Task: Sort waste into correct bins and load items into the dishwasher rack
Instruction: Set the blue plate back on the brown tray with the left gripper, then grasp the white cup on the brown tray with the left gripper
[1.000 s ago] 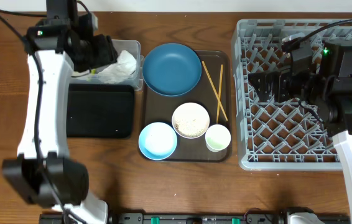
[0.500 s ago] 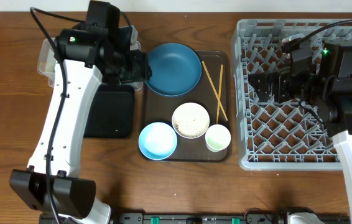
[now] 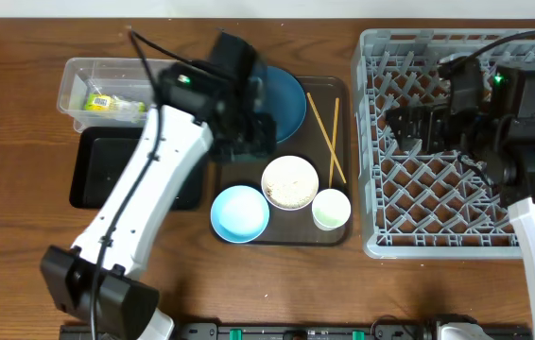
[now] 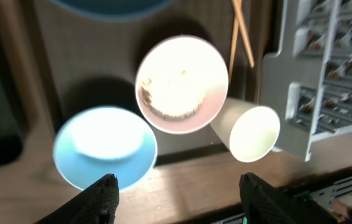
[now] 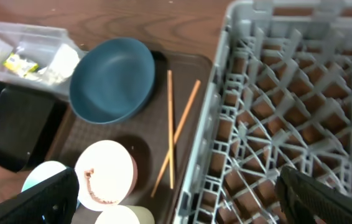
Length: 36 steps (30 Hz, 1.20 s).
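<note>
Overhead: L arm point(image 3: 154, 179) hides pt of dark blue dish point(image 3: 288, 102), frame top-centre; L gripper point(image 4: 179, 185), R gripper point(image 5: 177, 180) both spread, empty.

Two chopsticks point(image 3: 325, 138), one dark blue dish point(image 3: 287, 102), one light blue bowl point(image 3: 240, 213), one white bowl point(image 3: 290, 181), one small cup point(image 3: 331, 209), one brown serving tray point(image 3: 291, 235), one clear tub point(image 3: 77, 83), one black tray point(image 3: 97, 176), one grey rack point(image 3: 371, 142).
</note>
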Available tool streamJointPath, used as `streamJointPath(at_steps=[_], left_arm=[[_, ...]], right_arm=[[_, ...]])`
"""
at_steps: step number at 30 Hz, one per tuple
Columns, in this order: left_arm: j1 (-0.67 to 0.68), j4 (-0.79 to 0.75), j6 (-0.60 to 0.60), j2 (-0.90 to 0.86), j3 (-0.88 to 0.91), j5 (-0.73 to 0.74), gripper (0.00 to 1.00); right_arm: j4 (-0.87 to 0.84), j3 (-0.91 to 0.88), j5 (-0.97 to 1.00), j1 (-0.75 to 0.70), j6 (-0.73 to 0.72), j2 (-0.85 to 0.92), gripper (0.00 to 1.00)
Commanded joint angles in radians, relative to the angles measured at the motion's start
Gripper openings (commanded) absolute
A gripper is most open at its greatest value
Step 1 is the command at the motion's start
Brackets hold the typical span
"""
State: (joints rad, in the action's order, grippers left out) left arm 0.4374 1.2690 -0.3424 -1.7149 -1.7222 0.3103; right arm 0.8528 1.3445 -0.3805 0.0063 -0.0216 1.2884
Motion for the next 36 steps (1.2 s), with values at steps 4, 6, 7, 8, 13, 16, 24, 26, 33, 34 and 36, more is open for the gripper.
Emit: streamJointPath(at_steps=[4,6,7,8,13,16,24,26,33,34,36], left_arm=[[0.121,-0.073,-0.145,0.001,0.121,-0.053,0.65],[0.171,-0.117,-0.162,0.001,0.151,-0.066,0.65],[0.198,-0.142,-0.174,0.001,0.165,-0.079,0.65],[0.222,-0.163,-0.186,0.0,0.176,-0.095,0.65],[0.322,-0.275,-0.224,-0.008,0.248,-0.147,0.64],[0.335,-0.323,-0.25,-0.013,0.3,-0.147,0.64],[0.335,-0.44,-0.242,-0.018,0.396,-0.146,0.56],[0.335,-0.446,-0.243,-0.025,0.403,-0.146,0.55],[0.351,-0.45,-0.243,-0.076,0.409,-0.138,0.45],[0.358,-0.452,-0.243,-0.083,0.409,-0.138,0.44],[0.373,-0.46,-0.242,-0.095,0.409,-0.138,0.4]], right_arm=[[0.035,0.018,0.018,-0.058,-0.038,-0.007,0.99],[0.043,0.018,0.018,-0.068,-0.038,-0.007,0.99],[0.047,0.018,0.018,-0.072,-0.038,-0.007,0.99],[0.049,0.018,0.018,-0.073,-0.038,-0.007,0.99],[0.062,0.018,0.018,-0.072,-0.038,-0.007,0.99],[0.073,0.018,0.018,-0.072,-0.037,-0.007,0.98],[0.078,0.018,0.018,-0.072,-0.037,-0.007,0.98],[0.079,0.018,0.018,-0.072,-0.037,-0.007,0.98],[0.082,0.018,0.018,-0.072,-0.037,-0.007,0.98],[0.082,0.018,0.018,-0.072,-0.037,-0.007,0.98],[0.082,0.018,0.018,-0.072,-0.037,-0.007,0.98]])
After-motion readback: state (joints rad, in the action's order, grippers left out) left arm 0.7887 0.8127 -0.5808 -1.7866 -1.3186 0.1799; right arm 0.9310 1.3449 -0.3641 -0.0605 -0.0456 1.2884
